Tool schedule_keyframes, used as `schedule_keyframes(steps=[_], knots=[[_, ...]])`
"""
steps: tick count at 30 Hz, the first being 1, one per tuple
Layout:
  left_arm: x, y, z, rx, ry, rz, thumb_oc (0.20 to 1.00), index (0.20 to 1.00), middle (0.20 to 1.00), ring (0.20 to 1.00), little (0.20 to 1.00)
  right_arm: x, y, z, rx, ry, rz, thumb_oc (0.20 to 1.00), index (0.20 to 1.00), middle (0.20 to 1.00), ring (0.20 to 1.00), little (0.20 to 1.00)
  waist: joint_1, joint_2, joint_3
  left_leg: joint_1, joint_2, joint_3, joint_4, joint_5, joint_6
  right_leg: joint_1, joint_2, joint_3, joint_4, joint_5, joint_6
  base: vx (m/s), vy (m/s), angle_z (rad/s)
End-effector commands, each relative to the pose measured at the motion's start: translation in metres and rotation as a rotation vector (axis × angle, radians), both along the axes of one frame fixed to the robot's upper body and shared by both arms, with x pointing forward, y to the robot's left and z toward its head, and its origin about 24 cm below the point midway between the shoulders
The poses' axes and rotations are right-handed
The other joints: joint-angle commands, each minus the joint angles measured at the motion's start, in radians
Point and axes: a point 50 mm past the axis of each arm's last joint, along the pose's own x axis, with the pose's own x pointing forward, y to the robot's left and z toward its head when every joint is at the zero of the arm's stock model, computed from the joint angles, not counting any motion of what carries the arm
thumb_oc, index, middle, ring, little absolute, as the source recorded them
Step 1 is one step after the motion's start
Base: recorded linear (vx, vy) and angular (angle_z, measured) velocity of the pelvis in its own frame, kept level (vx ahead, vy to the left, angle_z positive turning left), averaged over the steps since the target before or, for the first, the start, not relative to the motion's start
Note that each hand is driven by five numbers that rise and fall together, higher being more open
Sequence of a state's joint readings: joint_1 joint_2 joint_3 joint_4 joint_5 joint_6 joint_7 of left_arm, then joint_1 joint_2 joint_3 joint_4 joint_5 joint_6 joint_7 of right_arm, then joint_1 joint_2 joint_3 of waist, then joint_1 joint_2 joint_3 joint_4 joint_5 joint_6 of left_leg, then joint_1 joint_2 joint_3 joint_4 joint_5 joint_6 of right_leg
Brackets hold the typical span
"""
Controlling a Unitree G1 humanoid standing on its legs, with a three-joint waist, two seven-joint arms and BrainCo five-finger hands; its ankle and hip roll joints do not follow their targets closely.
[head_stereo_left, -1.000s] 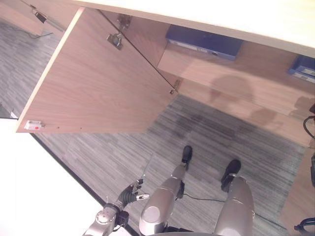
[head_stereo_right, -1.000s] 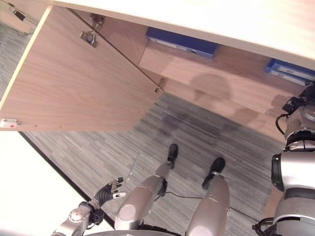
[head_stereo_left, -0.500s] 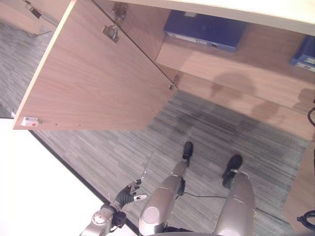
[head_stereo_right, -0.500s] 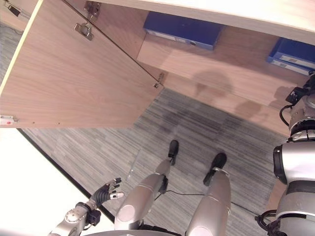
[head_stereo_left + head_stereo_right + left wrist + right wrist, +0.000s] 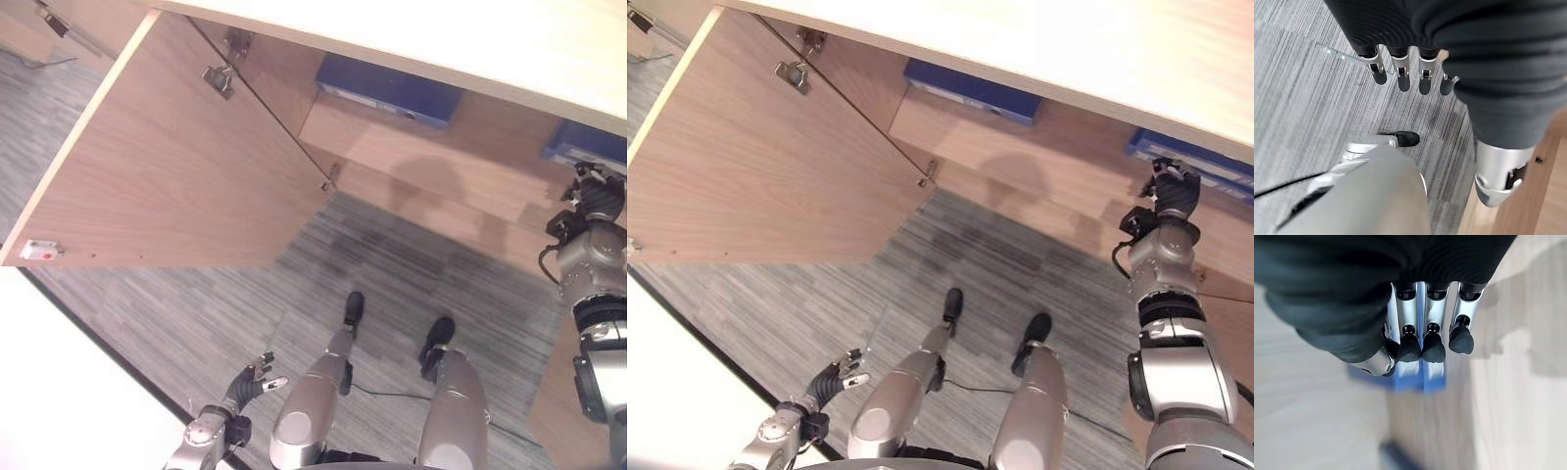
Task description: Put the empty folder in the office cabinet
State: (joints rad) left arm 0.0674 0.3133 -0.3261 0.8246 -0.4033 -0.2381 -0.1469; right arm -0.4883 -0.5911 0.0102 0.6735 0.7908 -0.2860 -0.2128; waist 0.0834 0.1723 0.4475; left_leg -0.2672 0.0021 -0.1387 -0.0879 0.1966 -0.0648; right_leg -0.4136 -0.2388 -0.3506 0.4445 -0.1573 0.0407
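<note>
Low at the left, the left hand (image 5: 253, 376) hangs over grey striped carpet (image 5: 196, 313), silver fingers (image 5: 1399, 78) with dark tips straight and relaxed, holding nothing. Above it, the cabinet door (image 5: 186, 166) stands swung wide: flat pale wood-grain panel, light edge banding, metal hinges (image 5: 219, 78) on its inner face, small white catch with a red dot (image 5: 39, 251) at its outer corner. Next, the office cabinet (image 5: 1038, 39) has a smooth cream top and wood-grain shelves inside. One blue folder (image 5: 390, 88) lies flat on the upper shelf, a thick rectangular slab with its long axis running along the shelf front and its labelled spine facing out. Further right, a second blue folder (image 5: 1205, 164) lies flat on a shelf inside the cabinet, long axis also along the shelf, spine outward. The right hand (image 5: 1172, 192) is raised just in front of it, fingers (image 5: 1434, 328) bent closed against the thumb, pointing at the folder's blue face, not curled round anything; whether they touch it cannot be told.
</note>
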Motion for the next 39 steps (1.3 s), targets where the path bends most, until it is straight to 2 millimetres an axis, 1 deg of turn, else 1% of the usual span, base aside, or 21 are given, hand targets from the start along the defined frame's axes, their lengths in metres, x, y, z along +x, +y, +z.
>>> schedule_keyframes(steps=[1,2,6,8,10,11,12,14,17,19,20,21,22,23,25,26,28,31,36,37,39], knots=[[-0.013,0.015,-0.008,0.094,0.069,-0.023,1.000,1.000,1.000,1.000,1.000,-0.008,-0.002,0.003,-0.098,-0.042,-0.009,0.200,0.200,0.200,0.200,0.200,0.001,-0.038,-0.067,0.068,0.047,0.022,0.003,-0.128,-0.041,0.081,-0.039,0.067,-0.184,0.147,0.151,0.07,0.007,-0.14],[-0.016,0.016,-0.010,0.101,0.082,-0.012,1.000,1.000,1.000,1.000,1.000,-0.015,0.008,-0.009,-0.103,-0.029,0.027,0.200,0.200,0.200,0.200,0.200,-0.006,-0.050,-0.074,0.083,0.051,0.027,0.004,-0.138,-0.041,0.099,-0.033,0.072,-0.192,0.143,0.151,0.06,0.026,-0.10],[-0.027,0.022,-0.016,0.129,0.128,-0.002,1.000,1.000,1.000,1.000,1.000,-0.038,0.031,-0.031,-0.166,0.005,0.138,0.200,0.200,0.200,0.200,0.200,-0.029,-0.090,-0.117,0.124,0.061,0.047,0.003,-0.145,-0.039,0.157,-0.013,0.077,-0.242,0.157,0.151,0.08,0.025,-0.24],[-0.040,0.030,-0.020,0.158,0.180,0.015,1.000,1.000,1.000,1.000,1.000,-0.059,0.050,-0.063,-0.161,0.099,0.232,0.200,0.200,0.200,0.200,0.200,-0.044,-0.123,-0.163,0.176,0.070,0.063,0.002,-0.157,-0.040,0.217,-0.001,0.080,-0.275,0.160,0.152,0.15,0.022,-0.30],[-0.049,0.034,-0.023,0.169,0.213,0.028,1.000,1.000,1.000,1.000,1.000,-0.078,0.065,-0.097,-0.079,0.209,0.306,0.200,0.200,0.200,0.200,0.200,-0.051,-0.142,-0.213,0.217,0.070,0.077,0.001,-0.170,-0.041,0.274,0.012,0.076,-0.320,0.169,0.153,0.15,0.045,-0.26],[-0.049,0.035,-0.024,0.174,0.217,0.026,1.000,1.000,1.000,1.000,1.000,-0.081,0.070,-0.108,-0.071,0.257,0.329,0.200,0.200,0.200,0.200,0.200,-0.051,-0.147,-0.229,0.225,0.069,0.081,0.001,-0.173,-0.042,0.289,0.013,0.076,-0.335,0.171,0.155,0.08,0.034,-0.16],[-0.050,0.035,-0.024,0.174,0.218,0.027,1.000,1.000,1.000,1.000,1.000,-0.081,0.070,-0.108,-0.071,0.257,0.329,0.200,0.200,0.200,0.200,0.200,-0.052,-0.147,-0.229,0.226,0.069,0.081,0.001,-0.173,-0.042,0.291,0.014,0.076,-0.337,0.172,0.155,0.09,0.042,-0.13],[-0.055,0.039,-0.025,0.189,0.236,0.039,1.000,1.000,1.000,1.000,1.000,-0.099,0.084,-0.137,-0.083,0.398,0.413,0.200,0.200,0.200,0.200,0.200,-0.052,-0.160,-0.274,0.260,0.067,0.086,0.001,-0.187,-0.037,0.331,0.013,0.071,-0.354,0.175,0.155,0.14,0.067,-0.06],[-0.059,0.040,-0.026,0.198,0.244,0.041,1.000,1.000,1.000,1.000,1.000,-0.112,0.095,-0.158,-0.046,0.491,0.448,0.200,0.200,0.200,0.200,0.200,-0.046,-0.172,-0.303,0.294,0.060,0.087,0.001,-0.205,-0.027,0.368,0.008,0.071,-0.358,0.176,0.158,0.11,0.096,-0.02],[-0.061,0.045,-0.024,0.197,0.239,0.077,1.000,1.000,1.000,1.000,1.000,-0.120,0.102,-0.173,-0.014,0.563,0.461,0.200,0.200,0.200,0.200,0.200,-0.026,-0.176,-0.314,0.346,0.048,0.079,0.001,-0.227,0.007,0.356,-0.016,0.078,-0.222,0.162,0.174,0.05,0.190,-0.03],[-0.060,0.045,-0.024,0.197,0.239,0.077,1.000,1.000,1.000,1.000,1.000,-0.120,0.102,-0.173,-0.014,0.563,0.461,0.200,0.200,0.200,0.200,0.200,-0.026,-0.177,-0.313,0.347,0.048,0.080,0.001,-0.228,0.007,0.355,-0.017,0.079,-0.219,0.160,0.175,0.00,0.090,-0.01],[-0.060,0.047,-0.024,0.201,0.240,0.088,1.000,1.000,1.000,1.000,1.000,-0.121,0.104,-0.176,-0.009,0.576,0.467,0.520,0.520,0.520,0.520,0.520,-0.023,-0.178,-0.309,0.357,0.048,0.072,0.004,-0.230,0.012,0.350,-0.019,0.084,-0.182,0.156,0.180,0.00,-0.005,0.07],[-0.058,0.049,-0.023,0.205,0.236,0.096,1.000,1.000,1.000,1.000,1.000,-0.122,0.104,-0.178,-0.007,0.586,0.463,1.000,1.000,1.000,1.000,1.000,-0.023,-0.181,-0.304,0.358,0.047,0.063,0.010,-0.228,0.013,0.347,-0.016,0.101,-0.161,0.161,0.188,-0.01,-0.033,0.14],[-0.052,0.052,-0.022,0.212,0.225,0.111,1.000,1.000,1.000,1.000,1.000,-0.123,0.105,-0.182,0.009,0.603,0.449,1.000,1.000,1.000,1.000,1.000,-0.028,-0.186,-0.299,0.356,0.045,0.045,0.019,-0.223,0.014,0.345,0.009,0.148,-0.156,0.155,0.194,-0.04,-0.059,0.21],[-0.043,0.053,-0.019,0.193,0.199,0.155,1.000,1.000,1.000,1.000,1.000,-0.127,0.109,-0.188,0.032,0.626,0.448,1.000,1.000,1.000,1.000,1.000,-0.043,-0.193,-0.302,0.335,0.038,0.012,0.041,-0.213,0.017,0.348,0.106,0.293,-0.186,0.088,0.176,-0.03,-0.038,0.46],[-0.040,0.056,-0.017,0.182,0.182,0.186,1.000,1.000,1.000,1.000,1.000,-0.129,0.107,-0.191,0.041,0.639,0.438,1.000,1.000,1.000,1.000,1.000,-0.036,-0.199,-0.304,0.318,0.025,-0.010,0.052,-0.208,0.015,0.367,0.124,0.323,-0.223,0.077,0.166,0.00,-0.050,0.97],[-0.043,0.057,-0.019,0.189,0.196,0.195,1.000,1.000,1.000,1.000,1.000,-0.138,0.107,-0.196,0.036,0.669,0.442,1.000,1.000,1.000,1.000,1.000,-0.023,-0.207,-0.321,0.309,0.011,-0.050,0.040,-0.193,0.009,0.413,0.125,0.303,-0.284,0.060,0.134,0.01,-0.118,1.03],[-0.040,0.055,-0.020,0.177,0.197,0.232,1.000,1.000,1.000,1.000,1.000,-0.147,0.105,-0.202,0.037,0.712,0.435,1.000,1.000,1.000,1.000,1.000,-0.021,-0.200,-0.340,0.288,0.010,-0.097,0.016,-0.162,-0.013,0.438,0.133,0.273,-0.322,0.046,0.123,-0.02,-0.130,0.86],[-0.037,0.046,-0.022,0.139,0.182,0.255,1.000,1.000,1.000,1.000,1.000,-0.152,0.098,-0.207,-0.008,0.758,0.428,1.000,1.000,1.000,1.000,1.000,-0.002,-0.191,-0.338,0.233,0.011,-0.166,0.024,-0.128,-0.051,0.475,0.130,0.192,-0.393,0.061,0.106,-0.09,-0.096,0.78],[-0.029,0.042,-0.020,0.117,0.158,0.268,1.000,1.000,1.000,1.000,1.000,-0.148,0.094,-0.205,-0.017,0.753,0.410,1.000,1.000,1.000,1.000,1.000,-0.002,-0.193,-0.317,0.184,0.026,-0.098,0.059,-0.110,-0.068,0.484,0.118,0.161,-0.405,0.066,0.106,-0.22,0.037,0.45],[-0.019,0.038,-0.017,0.090,0.126,0.272,1.000,1.000,1.000,1.000,1.000,-0.143,0.090,-0.204,-0.032,0.761,0.400,1.000,1.000,1.000,1.000,1.000,-0.017,-0.198,-0.303,0.163,0.088,0.099,0.104,-0.114,-0.057,0.478,0.095,0.120,-0.402,0.080,0.111,-0.21,0.085,0.78]])
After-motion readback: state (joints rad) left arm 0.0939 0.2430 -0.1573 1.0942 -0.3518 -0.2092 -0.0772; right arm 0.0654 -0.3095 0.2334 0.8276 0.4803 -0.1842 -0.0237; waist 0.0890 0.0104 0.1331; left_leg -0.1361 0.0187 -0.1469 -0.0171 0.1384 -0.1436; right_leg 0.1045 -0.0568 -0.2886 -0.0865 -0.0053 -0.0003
